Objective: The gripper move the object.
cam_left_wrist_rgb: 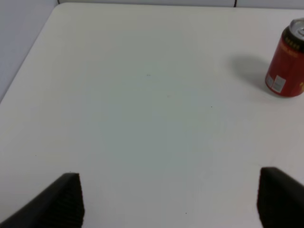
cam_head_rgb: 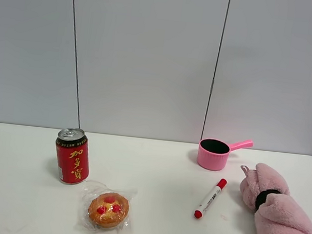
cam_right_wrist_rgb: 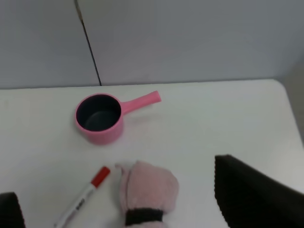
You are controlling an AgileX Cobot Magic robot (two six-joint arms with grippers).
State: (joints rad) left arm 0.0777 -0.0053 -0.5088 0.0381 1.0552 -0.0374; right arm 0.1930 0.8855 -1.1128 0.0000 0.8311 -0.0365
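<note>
The fluffy pale pink rolled towel (cam_head_rgb: 277,217) with a black band round its middle lies at the table's right front. It also shows in the right wrist view (cam_right_wrist_rgb: 147,190), with its lower part cut off. My right gripper (cam_right_wrist_rgb: 123,209) is open and empty, above and behind the towel, with its fingers apart. My left gripper (cam_left_wrist_rgb: 168,199) is open and empty over bare table, with the can off to one side. Neither gripper shows in the exterior high view.
A red drink can (cam_head_rgb: 72,155) stands left of centre, also in the left wrist view (cam_left_wrist_rgb: 287,59). A wrapped tart (cam_head_rgb: 108,209) lies in front of it. A pink pot with handle (cam_head_rgb: 215,153) sits behind a red-capped marker (cam_head_rgb: 210,198). The table's right edge is close to the towel.
</note>
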